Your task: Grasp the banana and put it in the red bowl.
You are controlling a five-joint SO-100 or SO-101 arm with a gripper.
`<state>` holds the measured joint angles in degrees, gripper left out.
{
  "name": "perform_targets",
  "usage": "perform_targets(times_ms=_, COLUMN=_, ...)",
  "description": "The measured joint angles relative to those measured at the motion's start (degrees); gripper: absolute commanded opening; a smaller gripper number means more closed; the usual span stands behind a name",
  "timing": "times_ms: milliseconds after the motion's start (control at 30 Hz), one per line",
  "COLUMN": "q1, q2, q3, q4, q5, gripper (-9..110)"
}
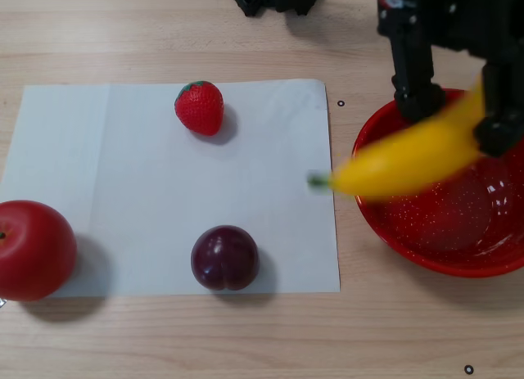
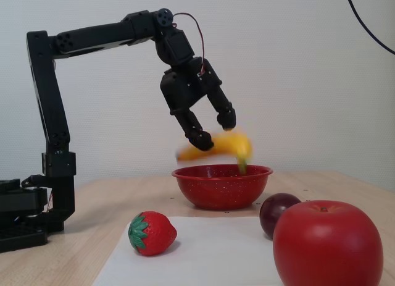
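The claw (image 2: 210,128) is spread wide above the red bowl (image 2: 222,186), gripping nothing; the blurred banana (image 2: 219,147) looks released. Lift clear vertically, avoiding the rim.

All-black arm (image 2: 92,36), blocky matte segments, thin red wire (image 2: 199,36) looping at the wrist, rounded finger (image 2: 226,117) tips.

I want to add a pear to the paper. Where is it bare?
The paper is bare between the strawberry, apple and plum, and along its right edge. The bowl is crowded: banana and claw above it.
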<state>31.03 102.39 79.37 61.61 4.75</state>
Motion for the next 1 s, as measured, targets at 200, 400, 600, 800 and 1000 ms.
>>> perform_targets(times_ms=200, q1=1.58, q2=0.0, q3=0.0, q4=0.79, q5=0.0, gripper=32)
perform_targets(times_ms=400, q1=0.88, q2=0.0, q3=0.0, q4=2.11, q5=-0.18, gripper=22)
perform_targets(times_ms=600, q1=0.88, q2=0.0, q3=0.0, q4=5.71, q5=-1.14, gripper=8)
perform_targets(times_ms=800, q1=-0.88, q2=0.18, q3=0.0, q4=8.17, q5=-1.49, gripper=0)
perform_targets(times_ms=1000, q1=-2.99, q2=0.18, q3=-3.87, q4=13.27, q5=-2.2, gripper=0)
